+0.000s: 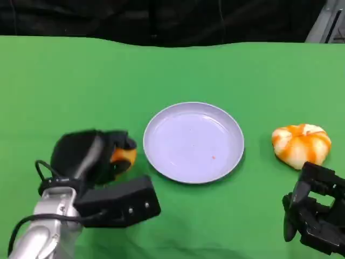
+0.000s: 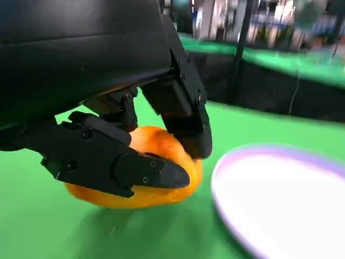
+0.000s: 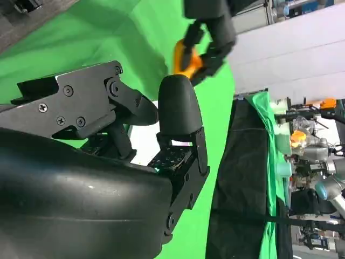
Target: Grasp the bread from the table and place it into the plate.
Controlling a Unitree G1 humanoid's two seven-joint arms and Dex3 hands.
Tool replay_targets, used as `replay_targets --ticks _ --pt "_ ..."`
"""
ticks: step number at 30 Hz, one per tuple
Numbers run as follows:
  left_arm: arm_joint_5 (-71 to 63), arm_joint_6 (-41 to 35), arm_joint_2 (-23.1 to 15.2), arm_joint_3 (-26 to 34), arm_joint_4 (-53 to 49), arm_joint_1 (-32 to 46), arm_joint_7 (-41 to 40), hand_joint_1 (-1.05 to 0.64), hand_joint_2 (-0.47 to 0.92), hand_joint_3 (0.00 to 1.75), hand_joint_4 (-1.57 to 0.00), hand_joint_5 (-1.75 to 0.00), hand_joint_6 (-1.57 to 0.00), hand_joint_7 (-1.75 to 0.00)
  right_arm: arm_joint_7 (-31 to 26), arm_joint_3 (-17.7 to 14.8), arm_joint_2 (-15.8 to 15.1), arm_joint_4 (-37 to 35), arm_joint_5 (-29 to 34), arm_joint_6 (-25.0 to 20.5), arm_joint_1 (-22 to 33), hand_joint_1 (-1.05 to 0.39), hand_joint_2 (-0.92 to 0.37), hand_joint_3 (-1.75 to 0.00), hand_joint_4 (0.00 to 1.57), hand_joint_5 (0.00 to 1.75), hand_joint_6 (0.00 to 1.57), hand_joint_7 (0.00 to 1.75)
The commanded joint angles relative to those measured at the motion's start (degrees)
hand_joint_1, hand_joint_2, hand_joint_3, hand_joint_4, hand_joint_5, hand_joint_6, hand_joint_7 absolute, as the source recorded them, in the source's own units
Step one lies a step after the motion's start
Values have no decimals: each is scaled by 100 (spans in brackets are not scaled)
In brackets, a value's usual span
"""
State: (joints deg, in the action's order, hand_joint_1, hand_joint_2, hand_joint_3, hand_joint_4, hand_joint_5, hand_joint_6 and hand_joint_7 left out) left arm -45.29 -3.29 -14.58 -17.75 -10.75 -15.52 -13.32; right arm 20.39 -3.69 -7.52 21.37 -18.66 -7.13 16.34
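Observation:
A round orange bread sits in the grip of my left hand, just left of the pale lilac plate. In the left wrist view black fingers wrap over and under the bread, with the plate's rim close beside it. I cannot tell whether the bread touches the cloth. The right wrist view shows that hand and bread from afar. My right hand rests low at the near right, fingers shut and holding nothing.
A second bun, orange with white stripes, lies on the green cloth right of the plate, just beyond my right hand. A black curtain runs along the table's far edge.

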Motion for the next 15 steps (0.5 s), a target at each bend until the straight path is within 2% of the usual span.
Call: replay_targets --ticks 1,7,11,15 --pt "39 115 -165 196 569 12 -81 -9 86 53 -74 -175 -67 -158 -27 -35 -45 -5 -22 22 -14 -1 -78 -84 81 175 71 159" --pt "17 39 -140 325 1383 -53 137 -10 80 65 -73 -175 -74 -145 -70 -13 -13 1 9 51 -2 -2 -77 -84 82 175 71 161" --pt "-29 28 -74 298 1751 -138 258 -10 73 75 -72 -175 -86 -121 -61 -14 -8 -11 -6 53 -7 -2 -77 -85 82 175 70 161" --pt "-122 -7 87 191 1966 -285 346 -9 70 80 -72 -175 -86 -125 -67 -22 -30 9 -31 -28 -22 -3 -78 -84 82 175 70 162"
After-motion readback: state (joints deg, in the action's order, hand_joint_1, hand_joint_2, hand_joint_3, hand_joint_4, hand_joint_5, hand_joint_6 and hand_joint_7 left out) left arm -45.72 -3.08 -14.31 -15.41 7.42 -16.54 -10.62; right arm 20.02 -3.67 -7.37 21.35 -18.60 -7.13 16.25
